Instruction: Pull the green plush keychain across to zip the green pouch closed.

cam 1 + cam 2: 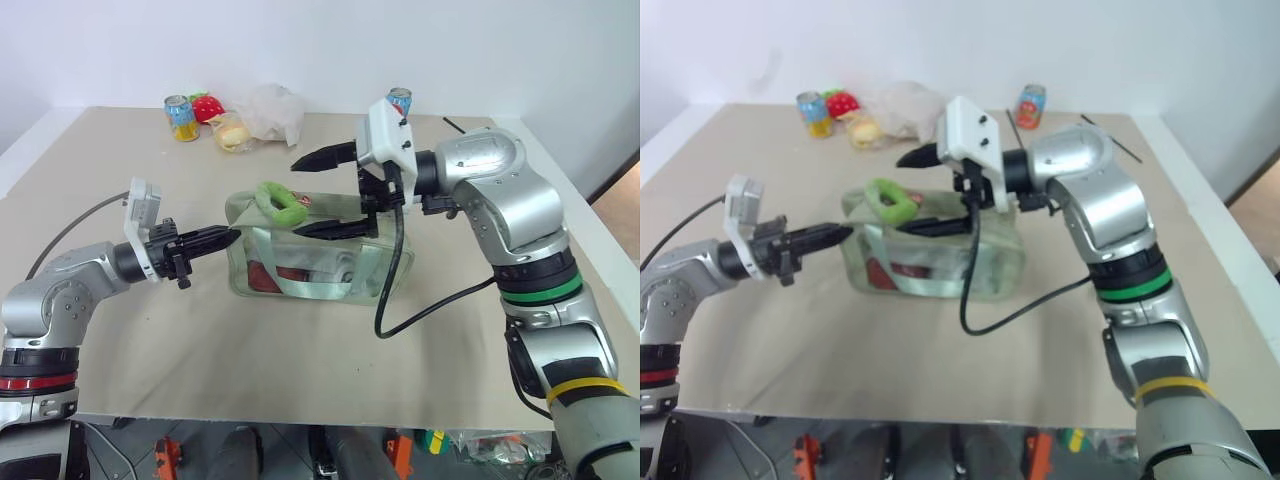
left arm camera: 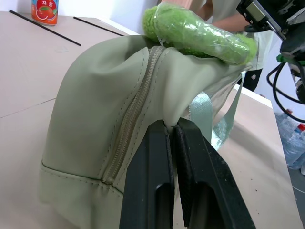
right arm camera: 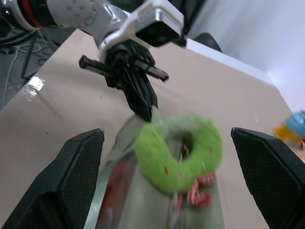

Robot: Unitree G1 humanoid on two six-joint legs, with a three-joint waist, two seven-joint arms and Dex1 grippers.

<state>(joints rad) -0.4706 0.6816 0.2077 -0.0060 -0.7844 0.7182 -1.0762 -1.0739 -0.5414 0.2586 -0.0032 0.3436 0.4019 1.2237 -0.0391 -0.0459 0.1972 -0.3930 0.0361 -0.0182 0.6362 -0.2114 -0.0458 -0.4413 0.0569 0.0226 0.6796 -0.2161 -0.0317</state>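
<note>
The green pouch stands in the middle of the table, with red items showing through its clear front. The green plush keychain lies curled on its top near the left end, and it fills the middle of the right wrist view. My left gripper points level at the pouch's left end and is shut on the fabric beside the zipper. My right gripper hovers just right of the keychain, open wide, with one finger above the pouch's top and one along it. It touches nothing.
At the table's far side stand a yellow can, a red strawberry toy, a white plastic bag and a red-and-blue can. A black cable hangs from my right wrist in front of the pouch.
</note>
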